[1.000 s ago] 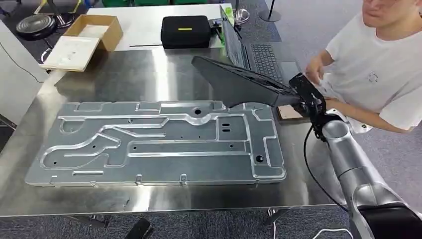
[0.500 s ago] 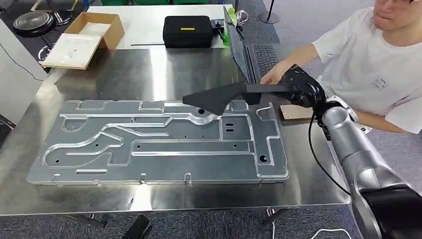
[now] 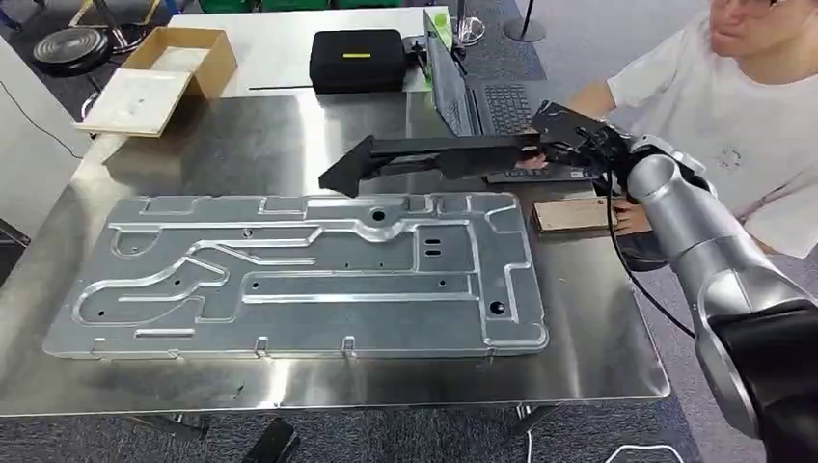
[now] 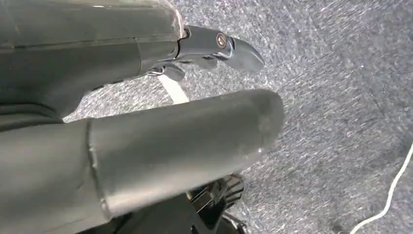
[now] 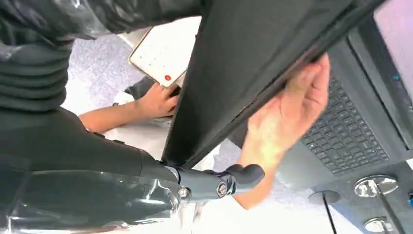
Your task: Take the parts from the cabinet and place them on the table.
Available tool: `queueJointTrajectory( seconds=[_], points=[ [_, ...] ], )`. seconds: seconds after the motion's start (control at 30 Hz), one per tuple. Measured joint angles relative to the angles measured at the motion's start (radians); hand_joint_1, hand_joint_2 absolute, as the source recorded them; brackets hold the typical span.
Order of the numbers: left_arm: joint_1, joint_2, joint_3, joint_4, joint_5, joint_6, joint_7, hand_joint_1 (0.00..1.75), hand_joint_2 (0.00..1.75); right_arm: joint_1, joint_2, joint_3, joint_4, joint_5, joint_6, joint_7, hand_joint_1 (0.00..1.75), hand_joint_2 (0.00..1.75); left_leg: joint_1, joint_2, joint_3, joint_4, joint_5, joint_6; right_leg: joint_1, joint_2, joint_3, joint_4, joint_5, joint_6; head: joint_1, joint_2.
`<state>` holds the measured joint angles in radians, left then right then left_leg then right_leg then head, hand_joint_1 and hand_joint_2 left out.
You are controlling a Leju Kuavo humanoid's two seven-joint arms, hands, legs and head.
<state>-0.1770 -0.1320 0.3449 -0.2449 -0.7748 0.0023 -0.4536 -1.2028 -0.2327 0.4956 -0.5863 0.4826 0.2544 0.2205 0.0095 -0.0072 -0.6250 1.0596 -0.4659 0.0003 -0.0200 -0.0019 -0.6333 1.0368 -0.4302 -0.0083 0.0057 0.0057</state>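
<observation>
My right hand (image 3: 579,145) grips one end of a long flat black part (image 3: 434,154), which hangs level above the far side of the steel table (image 3: 598,347) and reaches left over the large grey machined plate (image 3: 299,275). In the right wrist view the black part (image 5: 243,63) runs past my right hand (image 5: 73,97), and a person's hand (image 5: 287,117) touches its edge. My left hand (image 4: 146,146) hangs above grey carpet, fingers apart, with nothing in it.
A person in a white shirt (image 3: 743,125) sits at the table's right side by an open laptop (image 3: 482,96). A wooden block (image 3: 574,214) lies at the right edge. A black case (image 3: 357,60) and a cardboard box (image 3: 164,72) stand at the back.
My right hand has swung the black part from tilted to level and carried it farther back and left over the table. The person's hand has come up to its right end.
</observation>
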Motion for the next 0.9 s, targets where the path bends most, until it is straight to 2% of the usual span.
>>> queueJointTrajectory(
  seconds=[0.03,0.1,0.13,0.17,0.2,0.27,0.3,0.33,0.43,0.47,0.5,0.53,0.6,0.63,0.67,0.7,0.73,0.77,0.8,0.83,0.87,0.9],
  points=[
    [0.000,0.000,0.000,0.000,0.001,0.000,0.000,0.00,0.00,-0.012,0.003,0.007,0.009,0.009,0.003,0.000,0.00,0.00,0.000,0.000,-0.027,0.064,-0.037,-0.001,0.001,-0.002,0.000,0.000,-0.001,-0.008,0.000,0.000],
    [0.003,0.000,0.000,0.000,0.001,0.000,0.000,0.00,0.00,-0.030,0.009,0.019,0.025,0.020,0.028,-0.001,0.00,0.00,0.001,0.000,-0.103,0.220,-0.102,-0.004,0.006,-0.004,0.000,0.000,-0.002,-0.011,0.000,0.000],
    [0.007,0.000,0.001,0.000,0.001,0.000,0.000,0.00,0.00,-0.038,0.010,0.025,0.033,0.026,0.045,-0.003,0.00,0.00,0.001,0.000,-0.129,0.273,-0.115,-0.005,0.008,-0.004,0.000,0.001,-0.003,-0.012,0.000,0.000],
    [0.010,0.000,0.002,0.000,0.001,0.000,0.000,0.00,0.00,-0.045,0.012,0.032,0.041,0.031,0.066,-0.007,0.00,0.00,0.001,0.000,-0.136,0.279,-0.102,-0.004,0.009,-0.004,0.001,0.002,-0.003,-0.013,0.000,0.000],
    [0.011,0.000,0.002,0.000,0.001,0.000,-0.001,0.00,0.00,-0.054,0.012,0.039,0.049,0.037,0.094,-0.014,0.00,0.00,0.001,0.001,-0.120,0.239,-0.069,-0.003,0.010,-0.003,0.003,0.002,-0.005,-0.013,0.000,0.000],
    [0.011,0.000,0.003,0.000,0.002,0.000,-0.002,0.00,0.00,-0.076,0.012,0.051,0.060,0.040,0.130,-0.030,0.00,0.00,0.002,0.001,-0.042,0.070,0.026,0.003,0.009,-0.001,0.006,0.007,-0.009,-0.009,0.000,0.000],
    [0.011,0.000,0.004,0.000,0.003,0.000,-0.003,0.00,0.00,-0.087,0.013,0.054,0.066,0.041,0.134,-0.035,0.00,0.00,0.001,0.000,-0.018,0.004,0.039,0.007,0.009,0.000,0.004,0.010,-0.013,-0.006,0.000,0.000],
    [0.011,0.000,0.005,0.000,0.004,0.000,-0.005,0.00,0.00,-0.096,0.013,0.059,0.071,0.041,0.134,-0.039,0.00,1.75,-0.004,-0.001,-0.002,-0.015,0.032,0.007,0.016,0.004,-0.002,0.017,-0.014,-0.001,0.000,0.000],
    [0.011,-0.001,0.007,0.000,0.010,0.000,-0.008,0.00,0.00,-0.104,0.013,0.066,0.080,0.036,0.115,-0.055,0.00,1.75,-0.006,-0.001,-0.004,-0.018,0.031,0.018,0.014,0.007,-0.002,0.006,-0.007,0.014,0.000,0.000],
    [0.010,-0.001,0.007,0.000,0.011,0.001,-0.009,0.00,0.00,-0.105,0.013,0.066,0.082,0.032,0.106,-0.063,0.00,1.75,-0.002,0.000,0.004,-0.032,0.038,0.028,0.014,0.009,-0.001,0.006,-0.011,0.021,0.000,0.000],
    [0.010,-0.005,0.007,0.000,0.012,0.001,-0.011,0.00,0.00,-0.105,0.013,0.066,0.082,0.028,0.096,-0.069,0.00,1.75,0.000,0.001,0.010,-0.039,0.041,0.033,0.008,0.007,-0.005,0.024,-0.025,0.024,0.001,0.000],
    [0.008,-0.005,0.008,0.000,0.013,0.001,-0.013,0.00,0.00,-0.107,0.014,0.066,0.082,0.024,0.086,-0.074,0.00,0.00,0.000,0.003,0.012,-0.042,0.041,0.037,0.008,0.006,-0.026,0.067,-0.053,0.029,0.000,0.000],
    [0.003,-0.008,0.008,0.000,0.015,0.002,-0.015,0.00,0.00,-0.103,0.016,0.066,0.082,0.021,0.066,-0.086,0.00,0.00,0.000,0.003,0.012,-0.042,0.040,0.042,0.006,0.006,-0.098,0.217,-0.118,0.037,0.000,0.000],
    [0.004,-0.008,0.008,0.000,0.017,0.002,-0.017,0.00,0.00,-0.097,0.016,0.066,0.082,0.019,0.061,-0.096,0.00,0.00,0.000,0.002,0.012,-0.041,0.040,0.043,0.005,0.006,-0.131,0.278,-0.135,0.039,0.001,0.000],
    [0.006,-0.008,0.008,0.000,0.017,0.002,-0.019,0.00,0.00,-0.091,0.016,0.066,0.082,0.017,0.060,-0.111,0.00,0.00,0.000,0.001,0.013,-0.041,0.039,0.043,0.003,0.006,-0.145,0.296,-0.128,0.040,0.000,0.000],
    [0.008,-0.008,0.008,0.000,0.017,0.002,-0.021,0.00,0.00,-0.087,0.016,0.066,0.079,0.014,0.058,-0.124,0.00,0.00,0.000,0.001,0.014,-0.041,0.039,0.042,0.001,0.006,-0.133,0.265,-0.098,0.041,0.001,0.000],
    [0.008,-0.008,0.008,0.000,0.017,0.002,-0.021,0.00,0.00,-0.086,0.017,0.066,0.074,0.010,0.058,-0.132,0.00,0.00,0.000,0.000,0.015,-0.039,0.037,0.040,0.000,0.005,-0.103,0.199,-0.057,0.040,0.000,0.000],
    [0.007,-0.009,0.008,0.000,0.017,0.002,-0.022,0.00,0.00,-0.087,0.017,0.066,0.068,0.008,0.056,-0.137,0.00,0.00,0.000,0.000,0.017,-0.037,0.034,0.036,-0.002,0.004,-0.056,0.106,-0.010,0.039,0.000,0.000],
    [0.006,-0.009,0.008,0.000,0.017,0.002,-0.023,0.00,0.00,-0.088,0.017,0.066,0.064,0.007,0.054,-0.139,0.00,0.00,0.001,0.000,0.018,-0.034,0.031,0.031,-0.003,0.002,-0.018,0.027,0.013,0.039,0.000,0.000],
    [0.004,-0.009,0.008,0.000,0.017,0.002,-0.023,0.00,0.00,-0.090,0.018,0.066,0.062,0.006,0.052,-0.144,0.00,0.00,-0.007,-0.001,0.014,-0.030,0.028,0.025,0.009,0.003,-0.006,0.006,-0.002,0.035,0.001,0.000],
    [0.004,-0.009,0.008,0.000,0.017,0.002,-0.023,0.00,0.00,-0.088,0.018,0.066,0.058,0.005,0.051,-0.148,0.00,0.00,-0.005,-0.001,0.014,-0.033,0.029,0.022,0.008,0.006,-0.007,0.006,0.001,0.026,0.000,0.000],
    [0.005,-0.009,0.008,0.000,0.017,0.001,-0.024,0.00,0.00,-0.085,0.018,0.066,0.055,0.005,0.051,-0.152,0.00,0.00,-0.004,0.000,0.016,-0.035,0.029,0.017,0.010,0.007,-0.008,0.005,0.001,0.022,0.000,0.000]
  ],
)
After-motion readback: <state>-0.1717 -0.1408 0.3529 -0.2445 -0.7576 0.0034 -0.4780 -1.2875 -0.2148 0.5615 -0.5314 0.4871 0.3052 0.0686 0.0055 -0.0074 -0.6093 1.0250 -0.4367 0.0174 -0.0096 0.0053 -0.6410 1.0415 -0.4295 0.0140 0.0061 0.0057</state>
